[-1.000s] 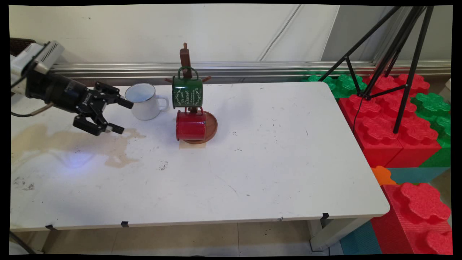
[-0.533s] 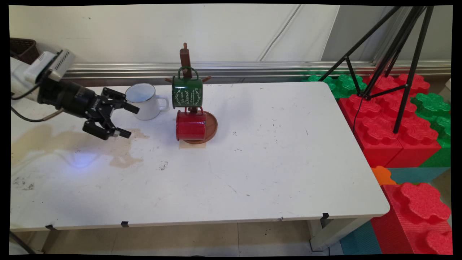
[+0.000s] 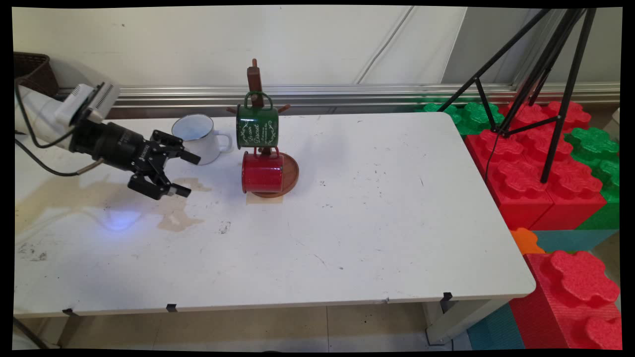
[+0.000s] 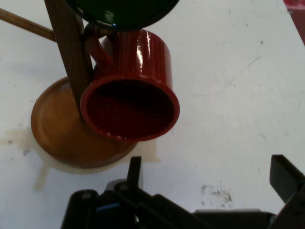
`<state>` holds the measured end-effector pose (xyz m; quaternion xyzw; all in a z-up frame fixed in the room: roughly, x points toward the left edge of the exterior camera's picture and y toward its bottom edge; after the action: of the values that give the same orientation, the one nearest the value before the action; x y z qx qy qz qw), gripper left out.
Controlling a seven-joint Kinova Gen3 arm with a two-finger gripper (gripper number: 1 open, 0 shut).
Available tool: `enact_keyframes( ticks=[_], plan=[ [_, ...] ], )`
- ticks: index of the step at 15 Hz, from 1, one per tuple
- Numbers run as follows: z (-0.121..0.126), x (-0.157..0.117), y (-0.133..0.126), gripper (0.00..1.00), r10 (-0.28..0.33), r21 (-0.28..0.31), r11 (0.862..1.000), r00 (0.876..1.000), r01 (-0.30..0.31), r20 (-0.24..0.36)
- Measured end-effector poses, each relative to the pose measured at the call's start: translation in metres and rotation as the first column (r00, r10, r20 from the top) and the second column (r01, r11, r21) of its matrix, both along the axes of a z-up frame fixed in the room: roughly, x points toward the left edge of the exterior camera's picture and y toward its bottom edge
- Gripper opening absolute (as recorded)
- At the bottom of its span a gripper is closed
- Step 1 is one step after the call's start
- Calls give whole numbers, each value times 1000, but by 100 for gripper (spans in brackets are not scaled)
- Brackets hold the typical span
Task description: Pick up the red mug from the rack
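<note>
Fingers spread open, holding nothing; gripper (image 3: 184, 173) hangs low over the left part of the bench (image 3: 377, 213), pointing right toward the mug tree. Vs a second ago it has slid right and slightly down, past the white mug (image 3: 198, 139), which sits just behind it, not touched. Now over the brown stain (image 3: 173, 218). Hand view looks straight into the mouth of the red mug (image 4: 129, 98), hanging sideways on a low peg of the wooden mug tree (image 3: 255, 87), just above its round base (image 4: 62, 129). Red mug lines up with the gripper's axis, still apart from the fingers (image 4: 134, 172). Green mug (image 3: 257, 126) hangs on a higher peg, directly above the red one. Nothing on the bench has shifted; only the arm moved. Foam blocks (image 3: 540, 163) and tripod (image 3: 536, 74) off right, well apart.
</note>
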<state>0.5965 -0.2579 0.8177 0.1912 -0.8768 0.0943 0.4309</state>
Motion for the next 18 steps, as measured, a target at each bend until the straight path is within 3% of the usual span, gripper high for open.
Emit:
enact_keyframes(
  ticks=[18],
  plan=[
    [-41,-18,-27,100,15,-16,1000,995,-17,-103]
  ],
)
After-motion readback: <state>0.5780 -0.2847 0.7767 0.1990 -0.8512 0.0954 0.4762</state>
